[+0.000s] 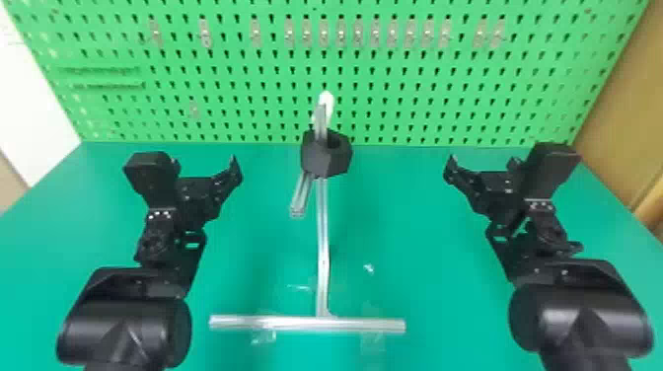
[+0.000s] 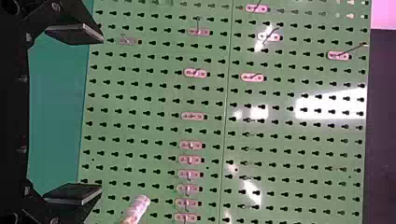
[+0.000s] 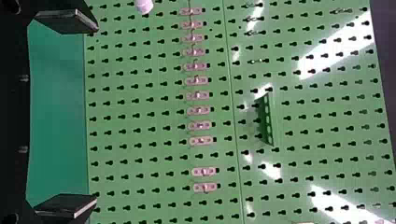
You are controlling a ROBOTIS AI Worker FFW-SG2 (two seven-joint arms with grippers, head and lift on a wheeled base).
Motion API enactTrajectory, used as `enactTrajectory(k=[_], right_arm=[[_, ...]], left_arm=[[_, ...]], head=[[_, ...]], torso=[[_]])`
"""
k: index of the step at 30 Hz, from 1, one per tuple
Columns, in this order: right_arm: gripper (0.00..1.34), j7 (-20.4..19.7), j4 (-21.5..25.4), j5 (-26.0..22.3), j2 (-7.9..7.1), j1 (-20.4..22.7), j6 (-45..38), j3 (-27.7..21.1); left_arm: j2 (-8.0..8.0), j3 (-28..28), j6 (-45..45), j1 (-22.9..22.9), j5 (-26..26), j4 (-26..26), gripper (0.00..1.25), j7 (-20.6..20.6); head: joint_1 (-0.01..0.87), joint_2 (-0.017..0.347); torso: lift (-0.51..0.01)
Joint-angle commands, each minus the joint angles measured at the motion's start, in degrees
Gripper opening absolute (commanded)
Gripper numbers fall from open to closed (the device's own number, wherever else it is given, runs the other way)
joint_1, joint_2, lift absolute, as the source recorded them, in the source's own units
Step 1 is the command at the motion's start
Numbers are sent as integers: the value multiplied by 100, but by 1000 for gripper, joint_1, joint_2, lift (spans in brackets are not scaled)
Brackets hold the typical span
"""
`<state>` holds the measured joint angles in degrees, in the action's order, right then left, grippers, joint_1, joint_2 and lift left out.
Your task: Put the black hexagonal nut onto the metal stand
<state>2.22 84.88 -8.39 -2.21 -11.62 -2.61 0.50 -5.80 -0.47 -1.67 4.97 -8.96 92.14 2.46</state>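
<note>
Black arms (image 1: 123, 325) astride the metal stand (image 1: 322, 222), jaws apart

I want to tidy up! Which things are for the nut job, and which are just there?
For the job:
black nut
metal stand
left hand
right hand

Just there:
green pegboard
pegboard clips

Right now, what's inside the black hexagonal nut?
A metal bar rises from the opening of the black hexagonal nut; the nut's near wall hides whatever lies deeper inside.
</note>
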Motion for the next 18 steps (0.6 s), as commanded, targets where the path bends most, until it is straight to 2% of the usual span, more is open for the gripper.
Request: enactTrajectory(k=[1, 18], right_arm=[[1305, -11, -7, -4, 1, -7, 6, 12], [1302, -11, -24, -4, -16, -77, 6, 3]], left_arm=[[0, -6, 0, 22, 0, -3, 1094, 0], [0, -24, 18, 119, 0, -12, 1094, 0]], head=[[693, 81], [693, 81]], torso=[[-1], [-1]])
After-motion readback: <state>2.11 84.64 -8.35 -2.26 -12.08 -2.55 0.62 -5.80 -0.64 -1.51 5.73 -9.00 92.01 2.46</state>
